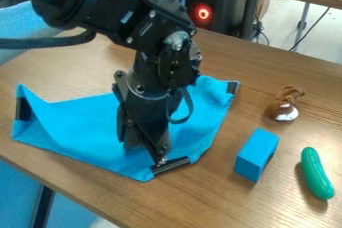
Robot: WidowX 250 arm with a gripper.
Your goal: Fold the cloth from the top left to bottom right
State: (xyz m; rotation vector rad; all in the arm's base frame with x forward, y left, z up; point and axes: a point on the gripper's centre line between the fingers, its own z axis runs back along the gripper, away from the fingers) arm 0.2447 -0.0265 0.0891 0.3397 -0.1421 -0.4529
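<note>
Blue cloth [80, 129] lies rumpled on wooden table [194, 199]. Gripper [159, 161] is low at cloth's near edge, grip unclear. Fold seems nearly made: press corner flat, release low, lift straight up. Right of cloth: blue block [256, 155], green toy cucumber [315, 173].

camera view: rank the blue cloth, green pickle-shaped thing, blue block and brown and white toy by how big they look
Largest to smallest:
blue cloth
blue block
green pickle-shaped thing
brown and white toy
</note>
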